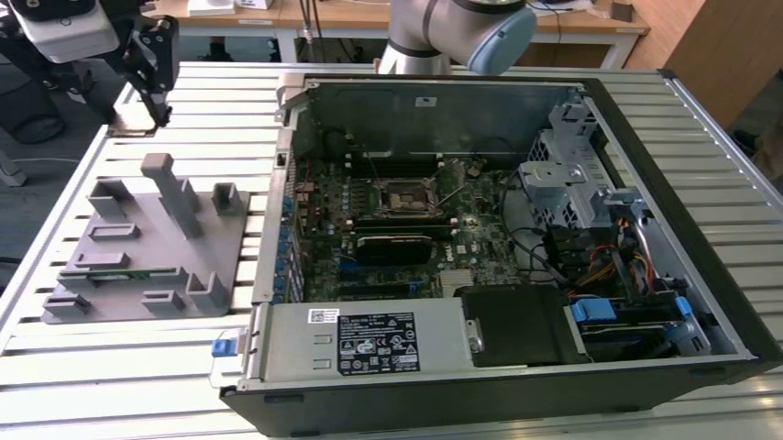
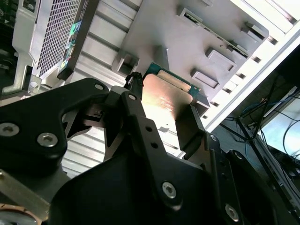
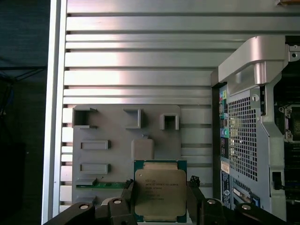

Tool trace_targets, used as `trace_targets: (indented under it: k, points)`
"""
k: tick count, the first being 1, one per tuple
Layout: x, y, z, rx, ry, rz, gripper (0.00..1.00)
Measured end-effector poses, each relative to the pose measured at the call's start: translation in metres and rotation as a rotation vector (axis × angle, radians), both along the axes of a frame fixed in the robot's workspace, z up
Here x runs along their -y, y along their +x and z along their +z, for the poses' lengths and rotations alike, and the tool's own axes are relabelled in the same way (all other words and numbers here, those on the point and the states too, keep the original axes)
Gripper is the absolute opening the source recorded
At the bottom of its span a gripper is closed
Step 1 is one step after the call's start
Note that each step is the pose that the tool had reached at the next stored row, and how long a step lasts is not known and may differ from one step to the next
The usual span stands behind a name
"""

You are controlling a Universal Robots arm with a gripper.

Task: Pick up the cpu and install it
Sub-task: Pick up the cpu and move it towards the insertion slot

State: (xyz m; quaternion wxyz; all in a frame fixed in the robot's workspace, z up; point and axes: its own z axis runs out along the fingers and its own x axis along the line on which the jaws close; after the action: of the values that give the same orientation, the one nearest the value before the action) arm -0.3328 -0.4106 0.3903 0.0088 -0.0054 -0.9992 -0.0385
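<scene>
**Trainee:** What is the pincer doing?

**Operator:** My pincer [image 3: 161, 190] is pinching the cpu [image 3: 160, 194] — one black finger [image 3: 128, 197] is pressed against each of two opposite edges. In the first wrist view the metal lid faces the camera, with the green rim showing at the corners. In the second wrist view the cpu [image 2: 166, 98] sits tilted between the same fingers [image 2: 135, 89], and light glares off its lid.

**Trainee:** Where does that place the cpu?

**Operator:** It is in the air, touching nothing but the fingers. In both wrist views the grey fixture plate [image 3: 117, 136] lies beyond it on the slatted counter [image 3: 140, 47]. A square pad [image 3: 143, 150] on the plate shows just past the cpu's far edge. A green strip [image 3: 105, 185] lies in a slot near the plate's edge.

**Trainee:** And in the wider scene?

**Operator:** In the exterior view the pincer [image 1: 156, 110] hangs over the counter's far corner on the exterior view's left, beyond the fixture plate [image 1: 147, 238]. The arm's grey joint [image 1: 453, 27] stands behind the open computer case [image 1: 490, 394].

**Trainee:** How does it stand relative to the socket?

**Operator:** The silver square socket [image 1: 404, 197] sits in the middle of the motherboard inside the case. It lies toward the exterior view's right of the plate — well apart from the pincer. The case's perforated back panel [image 3: 243, 122] shows beside the plate in the first wrist view.
</scene>
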Motion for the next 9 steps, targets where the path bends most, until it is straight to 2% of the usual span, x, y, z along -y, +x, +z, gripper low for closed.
trace_targets:
  k: [9]
  points:
    - [0.0000,0.013,-0.0007,-0.0001,0.0000,0.000,0.53]
